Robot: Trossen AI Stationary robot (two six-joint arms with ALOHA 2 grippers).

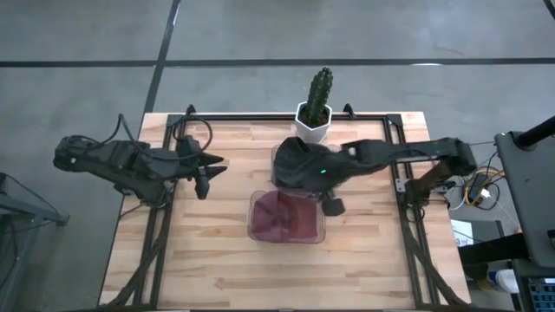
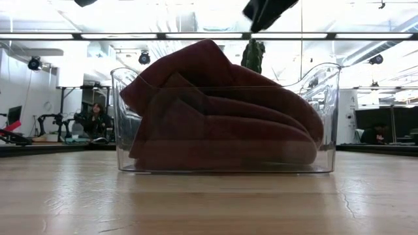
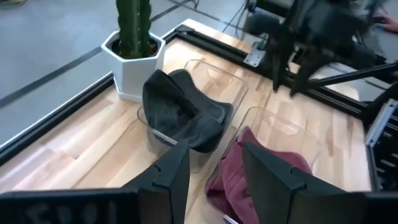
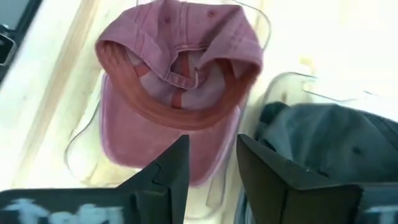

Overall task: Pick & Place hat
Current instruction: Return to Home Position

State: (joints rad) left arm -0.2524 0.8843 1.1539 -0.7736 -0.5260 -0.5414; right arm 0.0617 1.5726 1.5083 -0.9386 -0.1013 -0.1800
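We see red caps [image 2: 222, 111] filling the bin [image 2: 330, 117]. The right gripper [image 4: 211, 146] above it and the left gripper [image 3: 214, 149] beside it both gape, empty. Black caps [image 3: 183, 112] behind it are half hidden.

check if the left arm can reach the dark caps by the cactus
Probably yes: bare table lies between the open left gripper and the dark caps, though the right arm overhead may crowd it.
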